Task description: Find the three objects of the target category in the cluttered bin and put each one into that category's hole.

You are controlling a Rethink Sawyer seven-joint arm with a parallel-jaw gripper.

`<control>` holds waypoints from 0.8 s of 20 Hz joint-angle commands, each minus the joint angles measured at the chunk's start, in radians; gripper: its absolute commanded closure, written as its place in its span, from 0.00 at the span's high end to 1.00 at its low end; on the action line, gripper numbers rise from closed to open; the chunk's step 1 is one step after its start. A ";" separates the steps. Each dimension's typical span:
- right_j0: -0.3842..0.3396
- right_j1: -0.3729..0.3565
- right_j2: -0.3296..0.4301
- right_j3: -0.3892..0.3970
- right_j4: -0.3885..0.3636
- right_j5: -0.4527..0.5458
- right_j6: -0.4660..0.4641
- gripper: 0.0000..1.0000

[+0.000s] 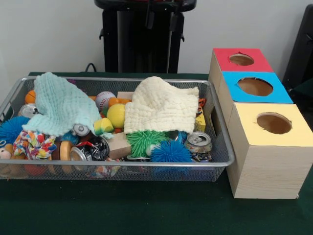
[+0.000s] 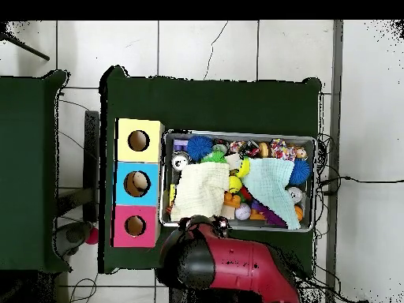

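- Plush toys are mostly buried: in the front view only a small tan one [image 1: 5, 152] peeks out at the mesh bin's 9 o'clock edge, beside a patchwork cloth bundle [image 1: 32, 144]; no duck or tiger can be made out.
- Mesh bin [image 1: 222, 147] sits on the green desk [image 1: 146, 210], touching or just beside the row of wooden boxes at its 3 o'clock side.
- A mint cloth [image 1: 61, 105] covers the bin's 10 o'clock part and a cream cloth [image 1: 159, 105] its 1 o'clock part.
- Between the cloths lie a yellow ball [image 1: 116, 115] and a baseball [image 1: 104, 99].
- Along the 6 o'clock rim sit a green spiky ball [image 1: 144, 141], a blue spiky ball [image 1: 170, 152] and a drink can [image 1: 198, 142].
- Red-topped box's hole [image 1: 241, 59] is at the row's 12 o'clock end in the front view, then the blue-topped box [image 1: 274, 93], then the yellow-topped box [image 1: 293, 134].
- Seen from overhead, the red arm [image 2: 237, 268] sits at the bin's 6 o'clock rim; its jaws cannot be told as released or clenched.
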 commanded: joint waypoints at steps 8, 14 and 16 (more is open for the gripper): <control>-0.121 0.162 0.110 -0.158 -0.157 -0.088 -0.037 1.00; -0.168 0.214 0.145 -0.172 -0.189 -0.145 -0.023 1.00; -0.180 0.225 0.152 -0.171 -0.196 -0.164 -0.014 1.00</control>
